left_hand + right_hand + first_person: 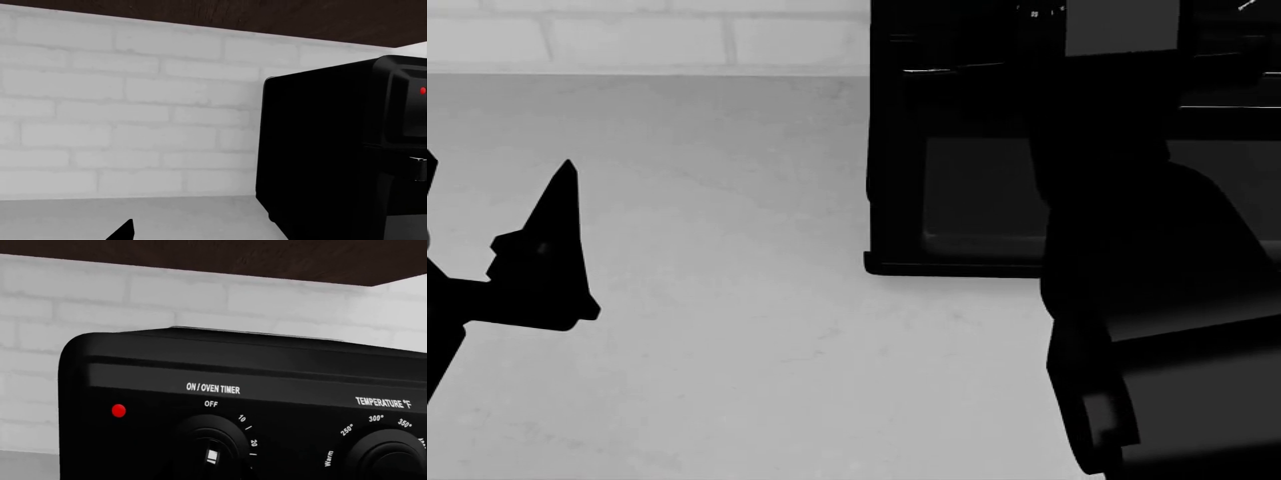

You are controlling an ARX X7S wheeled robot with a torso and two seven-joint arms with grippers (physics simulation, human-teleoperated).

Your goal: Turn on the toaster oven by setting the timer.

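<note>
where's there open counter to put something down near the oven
The counter lies bare between the left gripper and the toaster oven, back to the brick wall. In front of the oven it's crowded by the right arm.

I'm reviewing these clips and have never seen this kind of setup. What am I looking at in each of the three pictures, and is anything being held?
These are simulator renders from a two-armed robot. The head view looks down on a grey counter with the black toaster oven against a white brick wall. The dark pointed shape is the left gripper; the right arm reaches toward the oven. The left wrist camera shows the oven's side. The right wrist camera sits close to the control panel: the timer under "ON / OVEN TIMER", a red light and the temperature dial. The left gripper holds nothing; the right gripper is out of sight.
</note>
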